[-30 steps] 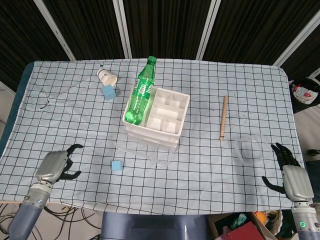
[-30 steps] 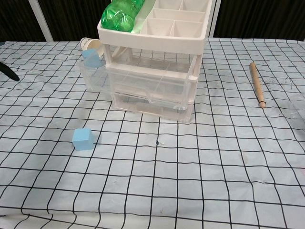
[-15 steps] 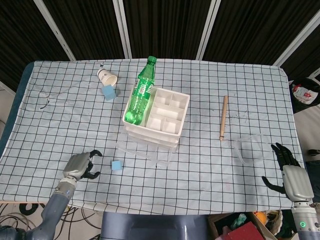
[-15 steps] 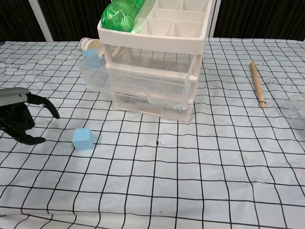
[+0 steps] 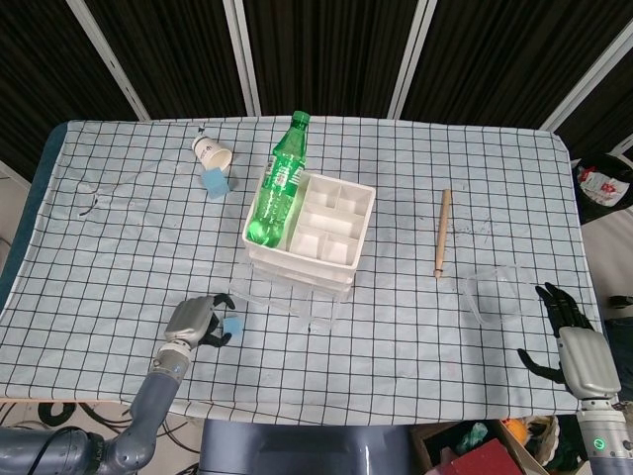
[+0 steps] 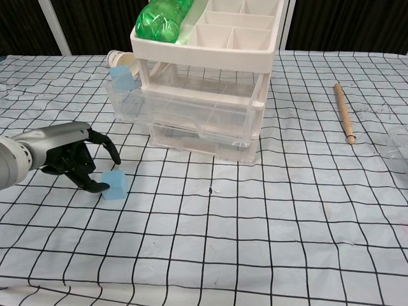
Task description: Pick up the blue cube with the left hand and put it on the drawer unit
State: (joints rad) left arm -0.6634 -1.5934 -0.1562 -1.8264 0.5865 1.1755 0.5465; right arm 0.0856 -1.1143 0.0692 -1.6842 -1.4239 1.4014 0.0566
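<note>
The small blue cube (image 5: 233,328) (image 6: 116,185) lies on the checked cloth in front of the drawer unit's left corner. My left hand (image 5: 196,321) (image 6: 71,158) is low at the cube's left side. Its fingers are spread and curve toward the cube, with the fingertips (image 6: 102,186) at its left face; no grip shows. The drawer unit (image 5: 364,226) (image 6: 204,60) is white on top with clear drawers, and a green bottle (image 5: 279,183) (image 6: 162,16) lies along its left compartment. My right hand (image 5: 574,346) rests with fingers spread at the table's front right corner.
A second blue cube (image 5: 216,182) (image 6: 121,78) and a paper cup (image 5: 211,151) (image 6: 120,58) sit behind the unit's left side. A wooden stick (image 5: 443,233) (image 6: 343,111) and a clear plastic tub (image 5: 497,294) lie to the right.
My left hand has travelled right along the table's front, from the far left corner up to the blue cube's left side. The cube and the right hand have stayed put.
</note>
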